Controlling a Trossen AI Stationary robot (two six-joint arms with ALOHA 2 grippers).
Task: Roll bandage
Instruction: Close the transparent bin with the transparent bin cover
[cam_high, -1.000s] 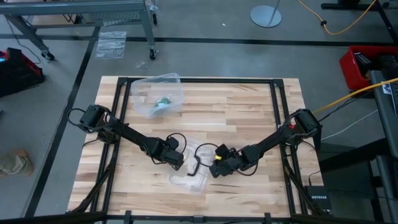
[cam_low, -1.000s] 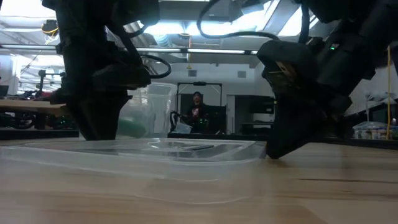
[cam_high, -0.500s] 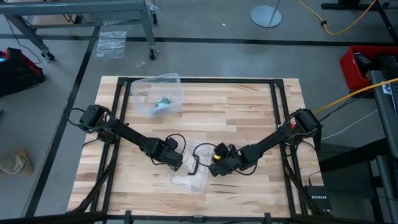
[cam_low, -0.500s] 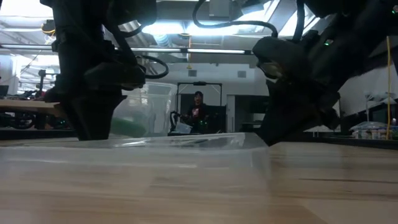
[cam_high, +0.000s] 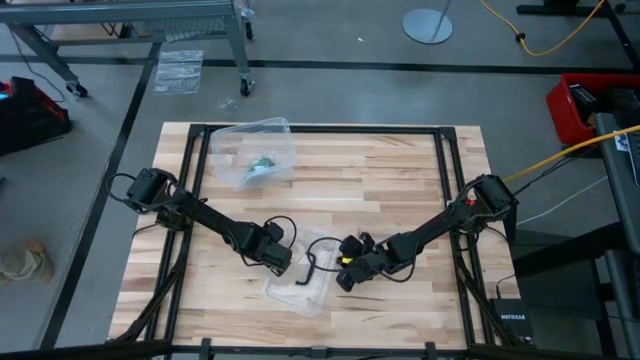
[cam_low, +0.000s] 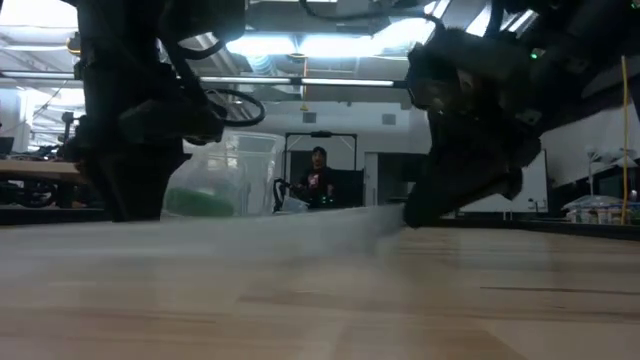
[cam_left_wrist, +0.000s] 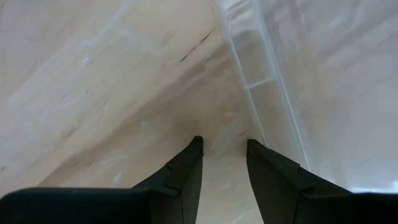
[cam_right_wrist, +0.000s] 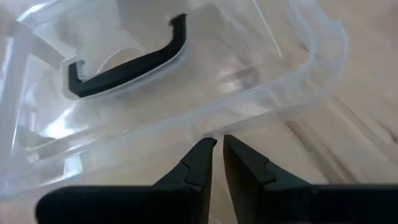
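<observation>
The green bandage (cam_high: 262, 163) lies as a small roll inside a clear plastic tub (cam_high: 255, 150) at the table's far left; the low view also shows the bandage (cam_low: 200, 203). A clear plastic lid (cam_high: 298, 285) with a black handle (cam_right_wrist: 124, 65) lies near the table's front middle. My right gripper (cam_right_wrist: 219, 144) is shut on the lid's right rim. My left gripper (cam_left_wrist: 224, 144) points down at the lid's left side, fingers apart, nothing visible between them. My right gripper pinches the lid's raised rim (cam_right_wrist: 211, 127) between its two fingertips, on the long side opposite the handle. The fingers come slanting down from the table's right and lie across the rim. My left gripper has one finger (cam_left_wrist: 267, 165) at the lid's rim (cam_left_wrist: 264, 93); whether it touches, I cannot tell.
Dark frame bars (cam_high: 320, 130) run along the table's edges. Bare wood (cam_high: 400, 180) lies between the tub and the right arm. A person (cam_low: 318, 178) stands in the room far beyond the table.
My right gripper has rolled about its wrist while keeping hold of the rim. The lid has turned about on the table and slid a little toward the near left, and its held side has tipped up.
</observation>
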